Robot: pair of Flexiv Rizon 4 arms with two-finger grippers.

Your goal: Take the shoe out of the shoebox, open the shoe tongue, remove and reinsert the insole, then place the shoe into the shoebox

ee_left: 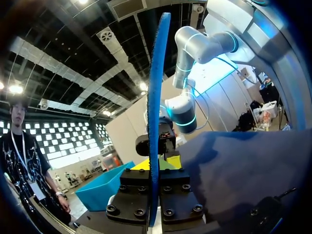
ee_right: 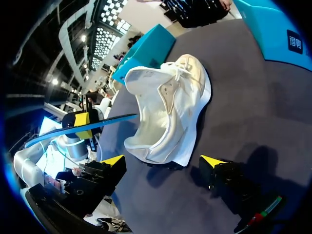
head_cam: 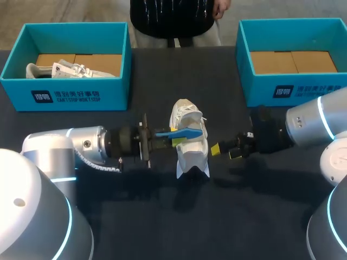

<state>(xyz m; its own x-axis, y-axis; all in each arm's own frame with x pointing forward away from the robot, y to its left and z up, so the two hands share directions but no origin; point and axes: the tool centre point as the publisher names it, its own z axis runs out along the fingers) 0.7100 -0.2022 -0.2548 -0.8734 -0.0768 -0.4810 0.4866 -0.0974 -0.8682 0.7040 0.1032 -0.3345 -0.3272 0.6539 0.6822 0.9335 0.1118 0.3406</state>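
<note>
A white shoe (head_cam: 191,142) stands on the dark table between my two arms, its opening facing up. My left gripper (head_cam: 177,136) is shut on a blue insole (head_cam: 187,131), held on edge over the shoe's opening. In the left wrist view the insole (ee_left: 157,117) runs edge-on straight out from between the yellow tips of that gripper (ee_left: 163,164). My right gripper (head_cam: 223,150) is open just right of the shoe's heel, holding nothing. In the right wrist view the shoe (ee_right: 170,109) lies just ahead of the open right gripper (ee_right: 163,163), and the insole (ee_right: 114,119) sticks out of the left gripper (ee_right: 84,126) beside it.
A teal shoebox (head_cam: 76,93) at the back left holds another white shoe (head_cam: 65,69). A second teal shoebox (head_cam: 295,89) at the back right shows only its cardboard floor. Bare dark table lies in front of the shoe.
</note>
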